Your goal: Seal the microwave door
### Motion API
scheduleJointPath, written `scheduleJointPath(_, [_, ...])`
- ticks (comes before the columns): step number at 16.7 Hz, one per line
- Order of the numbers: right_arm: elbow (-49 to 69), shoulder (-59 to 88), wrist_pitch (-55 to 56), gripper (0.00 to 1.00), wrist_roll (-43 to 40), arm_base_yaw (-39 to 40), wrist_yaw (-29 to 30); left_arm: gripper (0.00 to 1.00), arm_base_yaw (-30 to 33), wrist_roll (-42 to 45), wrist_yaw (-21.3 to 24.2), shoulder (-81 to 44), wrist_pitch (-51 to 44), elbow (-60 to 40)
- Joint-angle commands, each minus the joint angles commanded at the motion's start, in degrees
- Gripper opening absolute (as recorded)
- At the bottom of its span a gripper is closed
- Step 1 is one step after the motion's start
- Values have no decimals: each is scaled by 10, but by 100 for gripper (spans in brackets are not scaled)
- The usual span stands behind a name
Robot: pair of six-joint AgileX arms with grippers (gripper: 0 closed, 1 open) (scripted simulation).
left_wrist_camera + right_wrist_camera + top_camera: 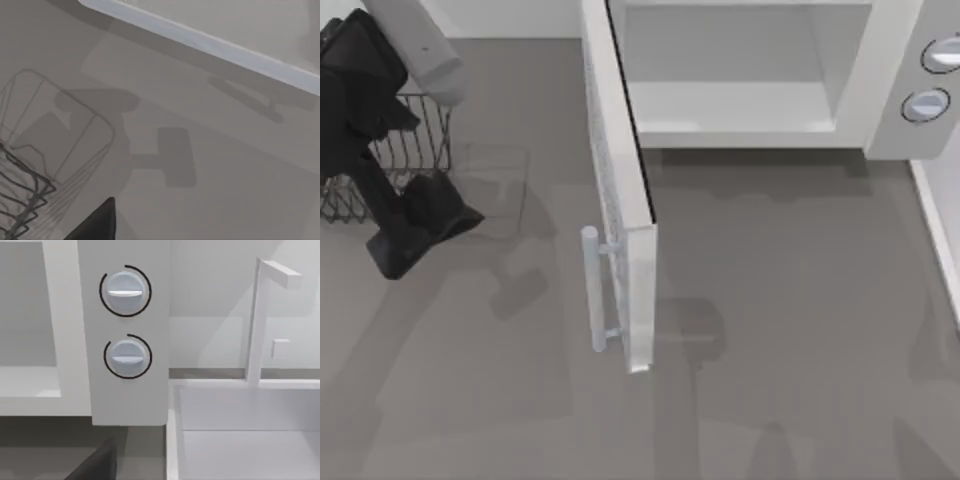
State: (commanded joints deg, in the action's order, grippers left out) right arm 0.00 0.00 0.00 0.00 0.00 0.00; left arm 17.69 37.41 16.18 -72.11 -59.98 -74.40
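Note:
The microwave (880,60) stands at the back of the table, its pale cavity (730,60) showing. The microwave door (625,200) is swung wide out toward the table's front, nearly square to the front face. Its pale bar handle (592,290) faces left. My left gripper (420,235), dark, hangs over the table at the far left, well left of the door and apart from it. The door's lower edge (210,45) crosses the left wrist view. In the right wrist view my right gripper (97,465) is in front of the two grey knobs (125,290).
A dark wire rack (415,135) stands at the back left, beside my left arm, and it is seen in the left wrist view too (30,200). A white sink (245,430) with a faucet (260,320) adjoins the microwave's right side. Bare grey tabletop (770,330) lies right of the door.

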Motion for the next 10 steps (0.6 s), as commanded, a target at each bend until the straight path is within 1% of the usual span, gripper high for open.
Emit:
scheduleJointPath(3, [0, 0, 0, 100, 0, 0, 0, 100, 21, 64, 33, -124, -101, -150])
scheduleJointPath(6, [0, 0, 0, 100, 0, 0, 0, 100, 35, 117, 61, -223, -180, -279])
scheduleJointPath(8, [0, 0, 0, 100, 0, 0, 0, 100, 42, 145, 77, -272, -219, -349])
scheduleJointPath(10, [0, 0, 0, 100, 0, 0, 0, 100, 46, 164, 88, -304, -244, -397])
